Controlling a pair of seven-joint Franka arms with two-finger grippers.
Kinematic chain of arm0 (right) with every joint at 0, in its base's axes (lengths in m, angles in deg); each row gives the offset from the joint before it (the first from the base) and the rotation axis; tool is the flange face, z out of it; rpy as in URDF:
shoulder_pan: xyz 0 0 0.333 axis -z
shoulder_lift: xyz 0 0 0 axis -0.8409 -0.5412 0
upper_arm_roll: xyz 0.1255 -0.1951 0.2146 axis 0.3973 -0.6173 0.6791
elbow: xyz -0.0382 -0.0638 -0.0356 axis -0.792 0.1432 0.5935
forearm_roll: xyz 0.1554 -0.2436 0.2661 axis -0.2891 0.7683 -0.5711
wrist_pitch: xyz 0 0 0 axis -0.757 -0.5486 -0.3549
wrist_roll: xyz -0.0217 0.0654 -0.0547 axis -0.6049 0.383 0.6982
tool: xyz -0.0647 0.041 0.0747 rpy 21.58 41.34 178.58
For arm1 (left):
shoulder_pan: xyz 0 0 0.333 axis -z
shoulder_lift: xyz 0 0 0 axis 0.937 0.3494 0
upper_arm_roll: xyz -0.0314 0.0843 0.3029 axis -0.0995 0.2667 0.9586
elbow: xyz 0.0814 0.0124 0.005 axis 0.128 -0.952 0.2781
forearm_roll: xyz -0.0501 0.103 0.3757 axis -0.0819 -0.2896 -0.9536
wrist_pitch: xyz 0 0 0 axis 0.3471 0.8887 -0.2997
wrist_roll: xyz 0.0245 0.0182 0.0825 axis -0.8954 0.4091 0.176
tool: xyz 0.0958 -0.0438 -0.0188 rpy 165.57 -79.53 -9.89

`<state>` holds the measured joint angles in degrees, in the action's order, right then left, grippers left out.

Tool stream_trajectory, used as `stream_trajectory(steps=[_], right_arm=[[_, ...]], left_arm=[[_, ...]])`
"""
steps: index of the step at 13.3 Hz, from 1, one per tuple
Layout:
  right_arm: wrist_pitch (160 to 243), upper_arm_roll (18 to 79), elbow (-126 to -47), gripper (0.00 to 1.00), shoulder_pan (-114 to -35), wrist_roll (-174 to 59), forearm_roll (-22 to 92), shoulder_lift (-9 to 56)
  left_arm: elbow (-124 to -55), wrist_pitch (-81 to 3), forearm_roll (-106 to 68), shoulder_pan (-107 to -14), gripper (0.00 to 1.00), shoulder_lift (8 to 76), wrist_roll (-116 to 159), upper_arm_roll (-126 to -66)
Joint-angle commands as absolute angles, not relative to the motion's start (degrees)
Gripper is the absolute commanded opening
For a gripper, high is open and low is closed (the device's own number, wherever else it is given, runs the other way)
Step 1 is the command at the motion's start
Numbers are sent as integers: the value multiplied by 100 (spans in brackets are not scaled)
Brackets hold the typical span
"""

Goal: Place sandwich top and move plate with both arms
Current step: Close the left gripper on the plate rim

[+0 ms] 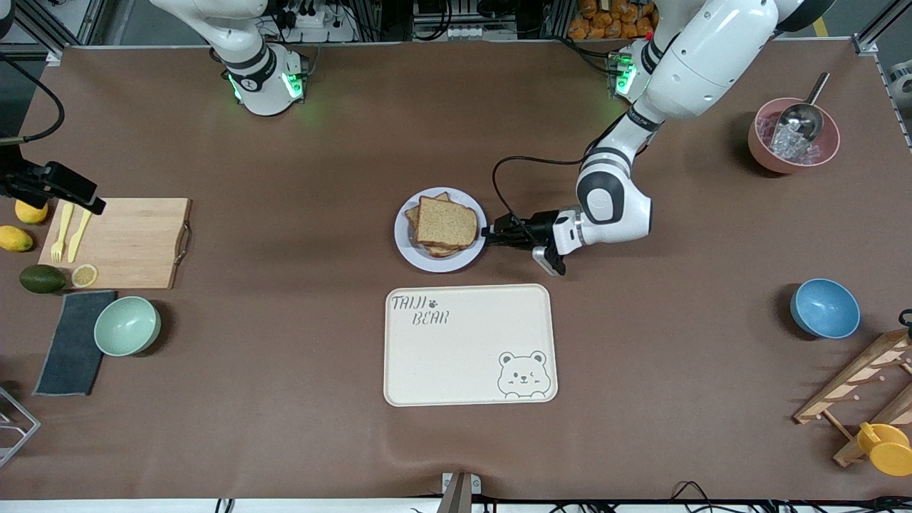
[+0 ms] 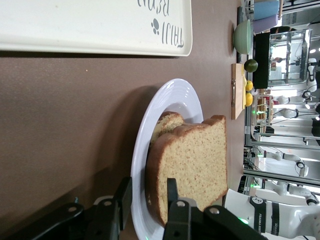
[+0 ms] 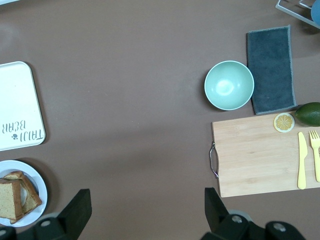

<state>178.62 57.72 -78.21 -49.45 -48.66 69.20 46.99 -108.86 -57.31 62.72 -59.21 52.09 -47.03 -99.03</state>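
Since the small round white-lavender plate (image 1: pixel 409 249) carries a loose stack of bread, it should be judged rigid, smooth and probably slippery at the rim, light in itself but easily tipped; the rim is the only bare place to hold, and a level carry with a grip at two rim points would suit it. The speckled brown wholemeal slice with darker crust, the sandwich top (image 1: pixel 447 221), looks soft and crumbly and lies on the stack, on the plate.

Counted from the front camera outward:
- One cream rectangular tray with a bear print (image 1: pixel 469 345), nearest the camera.
- One pale green bowl (image 1: pixel 127 325) and one dark grey cloth (image 1: pixel 70 342) toward the right arm's end; one blue bowl (image 1: pixel 824 308) toward the left arm's end.
- One plate, farther from the camera than the tray, at mid-surface.
- One wooden cutting board (image 1: pixel 128 242) bearing one yellow knife (image 3: pixel 301 160) and one yellow fork (image 3: pixel 315 154).
- One pink bowl (image 1: pixel 762 146) with a metal scoop (image 1: pixel 804 114), farthest out.

The left gripper (image 1: pixel 487 236) is at the plate's rim on the left arm's side; its fingers (image 2: pixel 122 197) straddle the rim, partly closed, with a gap showing in the left wrist view, so no firm hold is evident. The right gripper (image 3: pixel 145 212) waits high over the brown surface (image 1: pixel 285 399) beside the cutting board, fingers spread wide and empty.
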Motion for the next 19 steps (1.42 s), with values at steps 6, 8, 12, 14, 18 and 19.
stream_trajectory(steps=[6, 8, 12, 14, 18, 19], right_arm=[[17807, 5843, -7810, 100, -4880, -4872, 6981, 4679], [17825, 5843, -7810, 100, -4888, -4863, 6990, 4626], [17834, 5861, -7802, 100, -4915, -4863, 7007, 4617], [17825, 5861, -7802, 100, -4933, -4863, 7007, 4617], [17755, 5870, -7828, 100, -4932, -4863, 7007, 4626], [17763, 5878, -7819, 100, -4941, -4863, 7016, 4626]], left_arm=[[-10965, -5352, 6627, -6120, 34, 5415, -5530, -9951], [-10948, -5317, 6724, -6120, 33, 5494, -5663, -9951], [-10948, -5247, 6848, -6120, 31, 5573, -5865, -9951], [-10957, -5246, 6979, -6111, 28, 5591, -5892, -9951], [-10939, -5229, 7208, -6102, 25, 5732, -6199, -9951], [-10939, -5211, 7217, -6102, 24, 5740, -6199, -9951]])
